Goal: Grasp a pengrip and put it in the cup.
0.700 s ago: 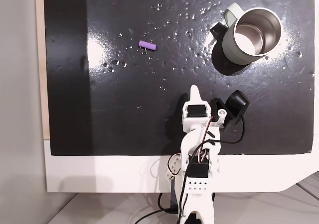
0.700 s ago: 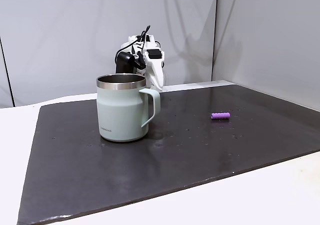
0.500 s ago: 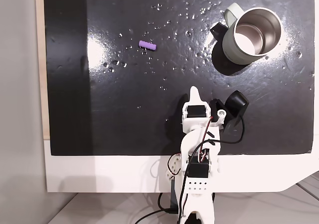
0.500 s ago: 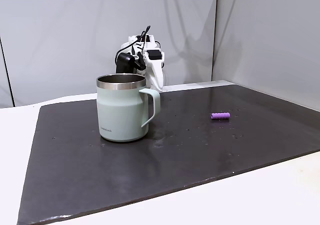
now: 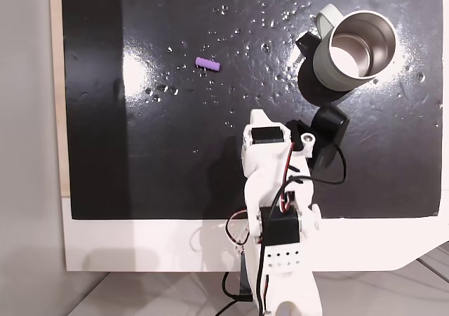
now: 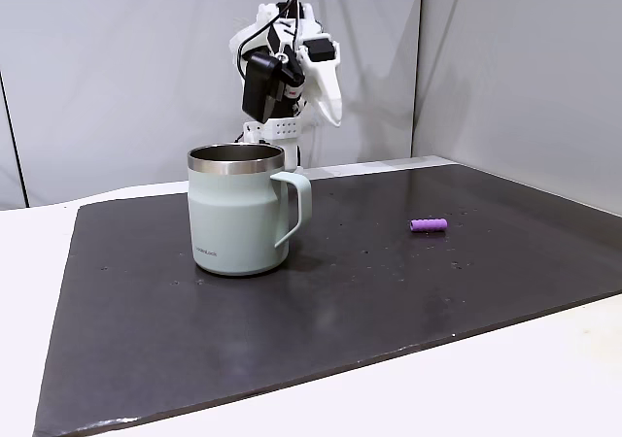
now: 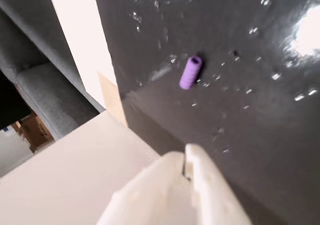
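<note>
The pengrip (image 5: 207,64) is a small purple tube lying on its side on the black mat, left of centre in a fixed view from above. It also lies at the right of the mat in a fixed view from the side (image 6: 429,224). The cup (image 5: 354,49), a pale grey-green mug with a steel inside, stands upright at the mat's far right corner, handle toward the pengrip (image 6: 238,221). My white gripper (image 5: 257,114) hangs raised above the near middle of the mat (image 6: 337,118), apart from both. In the wrist view its fingertips (image 7: 187,155) are pressed together, shut on nothing, with the pengrip (image 7: 190,72) ahead.
The black mat (image 5: 175,154) covers a white table (image 5: 140,246), with a pale wooden strip (image 5: 63,119) along its left edge. Grey walls (image 6: 117,58) stand behind the arm. Small bright specks dot the mat between pengrip and cup.
The arm has risen from its low folded pose; the gripper now sits much higher above the mat and slightly left in the view from above. Pengrip and cup have not moved.
</note>
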`<state>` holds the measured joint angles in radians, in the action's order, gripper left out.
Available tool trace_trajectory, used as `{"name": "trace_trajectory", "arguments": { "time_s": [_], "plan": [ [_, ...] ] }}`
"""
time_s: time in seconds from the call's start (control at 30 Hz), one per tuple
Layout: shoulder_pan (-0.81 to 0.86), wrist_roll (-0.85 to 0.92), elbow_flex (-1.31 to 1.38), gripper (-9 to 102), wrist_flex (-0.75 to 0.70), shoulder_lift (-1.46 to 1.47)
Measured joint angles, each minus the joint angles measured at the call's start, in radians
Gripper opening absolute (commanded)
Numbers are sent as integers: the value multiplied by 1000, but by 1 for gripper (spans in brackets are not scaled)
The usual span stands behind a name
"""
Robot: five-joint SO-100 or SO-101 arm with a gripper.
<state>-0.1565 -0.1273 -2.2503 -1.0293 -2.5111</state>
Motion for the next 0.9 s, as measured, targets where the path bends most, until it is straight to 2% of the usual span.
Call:
{"name": "trace_trajectory", "arguments": {
  "time_s": [0.47, 0.9],
  "plan": [
    [-156, -327, 798, 24, -284, 792],
    [-181, -367, 1017, 25, -307, 1216]
  ]
}}
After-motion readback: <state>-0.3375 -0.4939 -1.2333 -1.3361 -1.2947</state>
